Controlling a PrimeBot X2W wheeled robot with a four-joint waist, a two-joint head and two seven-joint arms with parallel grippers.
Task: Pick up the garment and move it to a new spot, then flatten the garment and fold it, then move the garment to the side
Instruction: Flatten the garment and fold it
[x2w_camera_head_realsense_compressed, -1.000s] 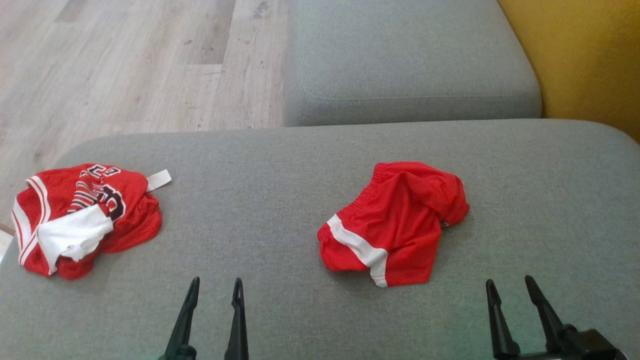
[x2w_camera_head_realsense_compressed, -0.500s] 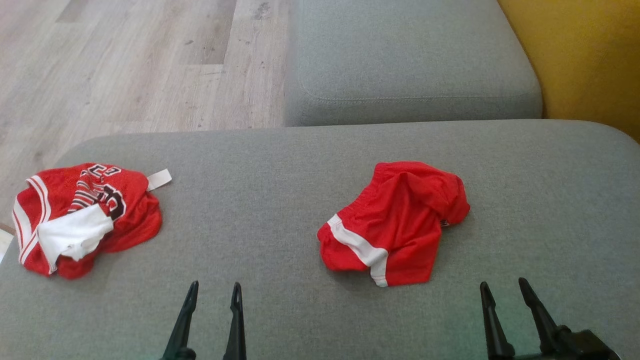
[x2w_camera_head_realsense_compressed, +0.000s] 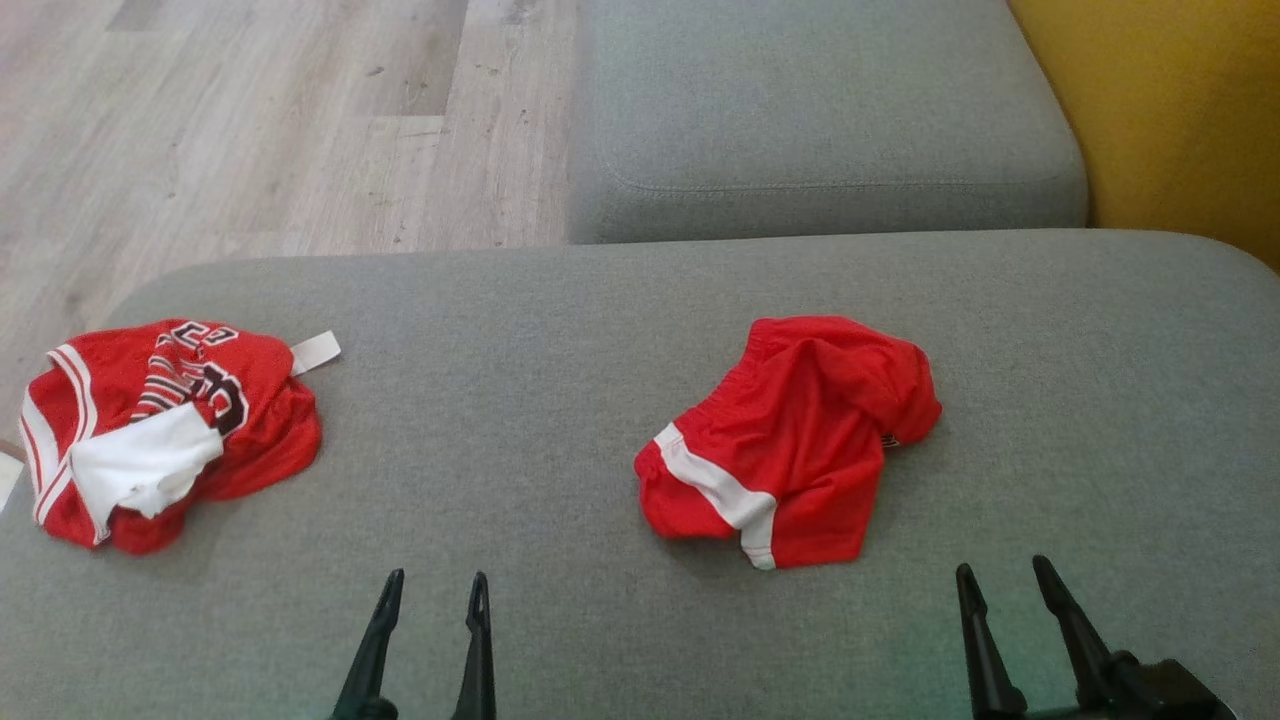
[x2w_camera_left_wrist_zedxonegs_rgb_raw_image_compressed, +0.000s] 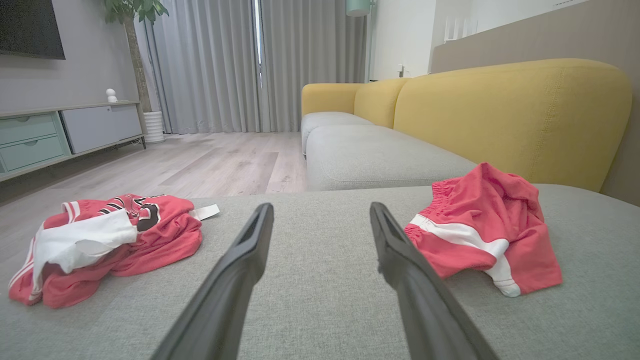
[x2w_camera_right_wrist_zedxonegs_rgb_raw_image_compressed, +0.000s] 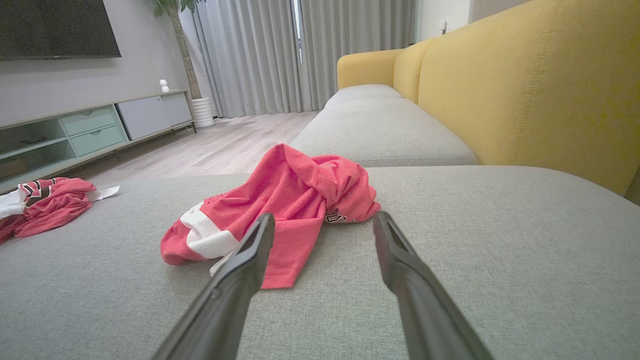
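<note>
Tiny change: the head camera has dipped, and the left gripper (x2w_camera_head_realsense_compressed: 437, 574) and right gripper (x2w_camera_head_realsense_compressed: 1001, 563) have eased back toward the near edge, jaws wide and empty, garments unmoved. The pick-up looks not yet begun; the crumpled red shorts (x2w_camera_head_realsense_compressed: 790, 440) lie mid-cushion, just ahead and left of the right gripper, so next comes a reach forward onto a raised fold. At the left edge sits the red jersey (x2w_camera_head_realsense_compressed: 165, 430) on the same soft grey sofa cushion (x2w_camera_head_realsense_compressed: 520, 400), with a second cushion (x2w_camera_head_realsense_compressed: 820, 100), wood floor (x2w_camera_head_realsense_compressed: 250, 120) and yellow backrest (x2w_camera_head_realsense_compressed: 1180, 110) beyond.
</note>
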